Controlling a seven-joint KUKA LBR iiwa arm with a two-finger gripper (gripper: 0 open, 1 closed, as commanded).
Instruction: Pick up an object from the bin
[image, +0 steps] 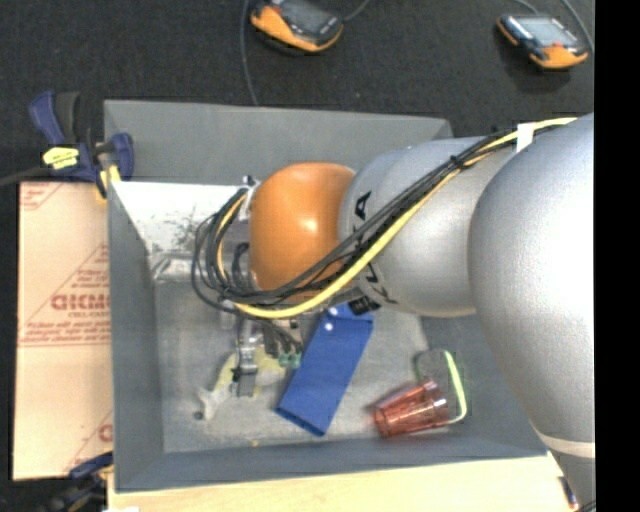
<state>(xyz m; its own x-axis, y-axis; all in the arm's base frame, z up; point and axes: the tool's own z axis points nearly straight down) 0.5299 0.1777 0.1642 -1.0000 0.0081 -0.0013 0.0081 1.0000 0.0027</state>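
My gripper (245, 368) reaches down below the orange wrist cover into the front middle of the bin. Right at its tip lies a small pale, whitish-yellow thing (214, 393) on the bin floor, and a small green-and-yellow piece (282, 357) sits just to its right. Whether anything is held I cannot see. A flat blue rectangular box (325, 372) lies tilted just right of the gripper, close to it but apart.
A red see-through cup (410, 410) lies on its side at the front right, with a pale green loop (456, 384) round its far end. The arm and its cables cover the bin's back and right.
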